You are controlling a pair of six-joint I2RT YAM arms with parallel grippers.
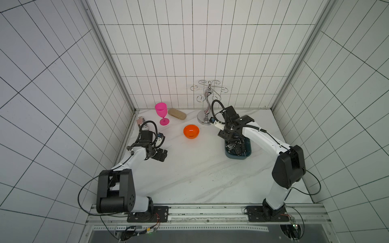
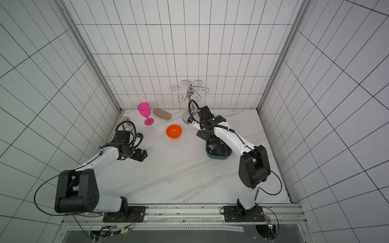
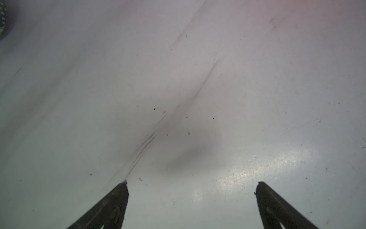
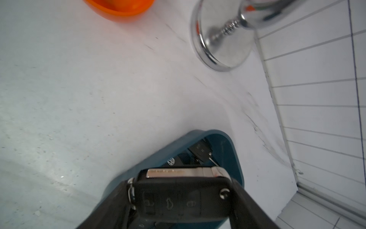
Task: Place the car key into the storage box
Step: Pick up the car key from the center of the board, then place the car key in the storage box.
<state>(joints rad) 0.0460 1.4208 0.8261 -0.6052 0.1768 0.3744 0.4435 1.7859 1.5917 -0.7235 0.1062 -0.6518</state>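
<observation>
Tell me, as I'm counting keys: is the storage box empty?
Not empty: the right wrist view shows other black keys lying inside the storage box, beyond the car key the right gripper holds.

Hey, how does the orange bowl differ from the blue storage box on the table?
Shape: the orange bowl is round; the storage box is rectangular with rounded corners, dark teal, and larger. Contents: the bowl looks empty; the box holds black keys. The right pincer holds a car key over the box; nothing is over the bowl. Both are open-topped and stand on the white table.
</observation>
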